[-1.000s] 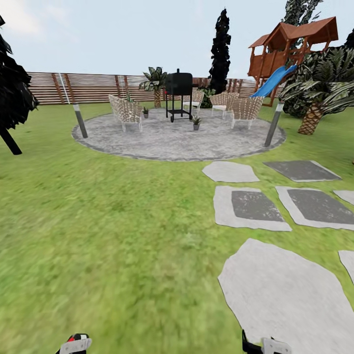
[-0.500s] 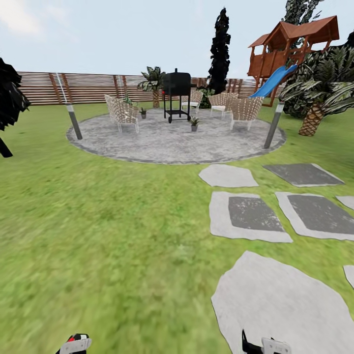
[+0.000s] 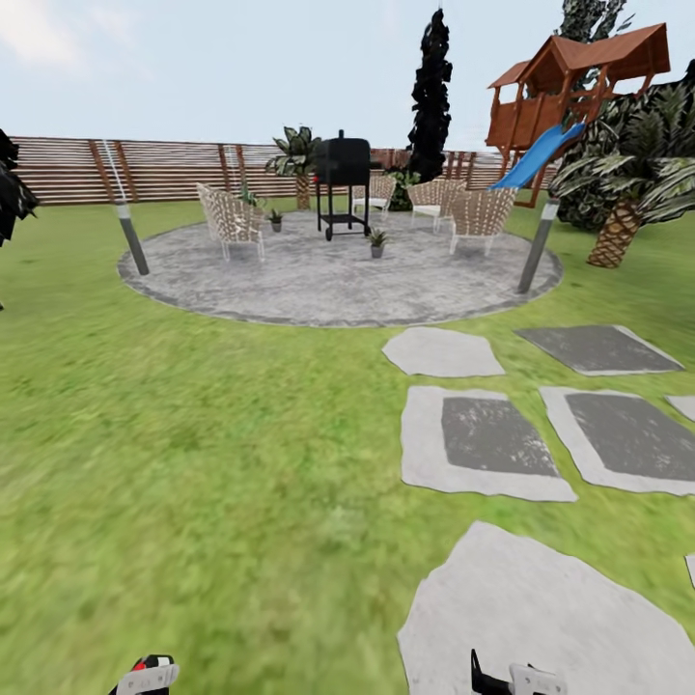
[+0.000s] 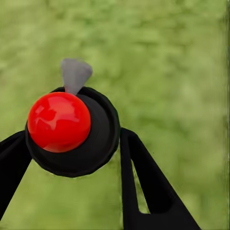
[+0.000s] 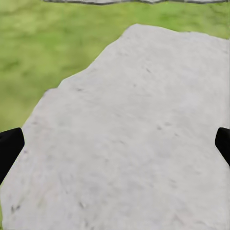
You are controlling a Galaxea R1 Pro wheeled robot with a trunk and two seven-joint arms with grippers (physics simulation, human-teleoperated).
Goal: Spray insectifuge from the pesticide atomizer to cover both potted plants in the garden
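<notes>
The left pincer (image 4: 72,143) is clamping the pesticide atomizer (image 4: 72,132): in the left wrist view its black fingers (image 4: 143,187) are pressing on either side of the dark round body, whose glossy red top is facing the camera and whose grey nozzle is sticking out over blurred lawn. In the head view the same red top is peeking up at the bottom edge, at the left pincer (image 3: 147,676). No label or writing is readable on it.

The right pincer (image 5: 115,143) is hanging with its fingers wide apart, holding nothing, above a pale stepping stone (image 5: 134,139); in the head view the right pincer (image 3: 512,679) is showing at the bottom edge.

Far ahead, the two potted plants are sitting in little grey pots on the round grey paved patio (image 3: 328,280): one (image 3: 377,241) just beside the black barbecue grill (image 3: 343,183), the other (image 3: 276,221) near a wicker chair (image 3: 230,220). A brown slatted fence (image 3: 164,169) is closing the garden behind them.
</notes>
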